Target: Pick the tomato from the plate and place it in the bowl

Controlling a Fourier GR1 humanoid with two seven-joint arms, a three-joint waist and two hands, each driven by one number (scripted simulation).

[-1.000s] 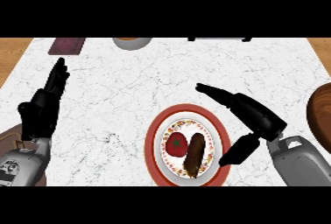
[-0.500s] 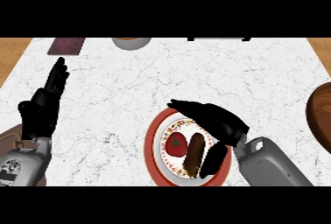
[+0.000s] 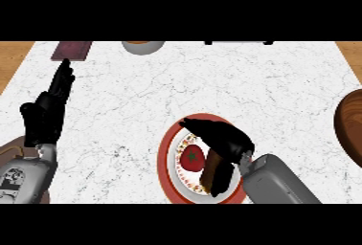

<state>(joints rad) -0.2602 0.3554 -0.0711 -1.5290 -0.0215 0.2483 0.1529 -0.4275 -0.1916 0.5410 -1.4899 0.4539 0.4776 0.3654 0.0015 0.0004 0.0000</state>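
Round red tomato (image 3: 191,158) sits on red-rimmed white plate (image 3: 168,143), just beside dark brown oblong food (image 3: 213,176). Right hand (image 3: 222,136) above plate, closure can't be told. Left hand (image 3: 48,107) rests straight-fingered at left. Tomato probably soft, smooth, prone to roll: cradle its sides

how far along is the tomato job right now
Nothing is finished: the red round tomato lies on the red-rimmed round plate. In hand: the right black robot hand hovers over the plate, fingers open, not gripping the tomato. Left: grasp, lift, carry to the brown wooden bowl at the right edge.
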